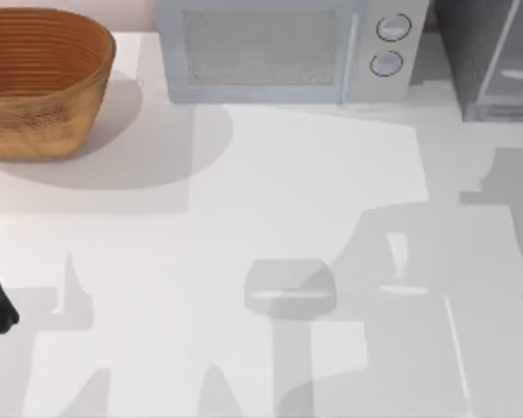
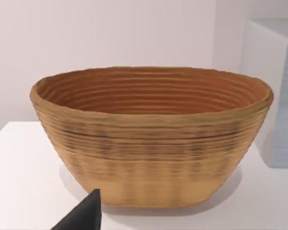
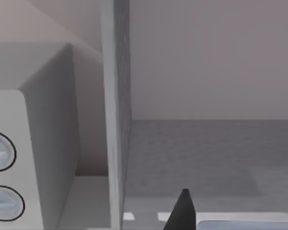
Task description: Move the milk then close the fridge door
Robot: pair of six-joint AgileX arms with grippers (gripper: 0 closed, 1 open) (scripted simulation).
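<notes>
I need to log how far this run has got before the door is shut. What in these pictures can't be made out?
- Left gripper: in the left wrist view one dark tip shows, the rest cut off by the frame edge; open or shut is unknowable.
- Right gripper: likewise one dark tip in the right wrist view.
- Fridge: cut off at the top view's right corner, so the door's position is unclear.
- Basket: cut by the top view's left edge.

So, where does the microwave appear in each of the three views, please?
Top view: the microwave stands at the far edge, between the basket and the fridge cabinet.
Left wrist view: the microwave's white side stands just past the basket.
Right wrist view: its knob end stands beside the fridge cabinet's wall.
Shared landmark: the white table under it.
</notes>
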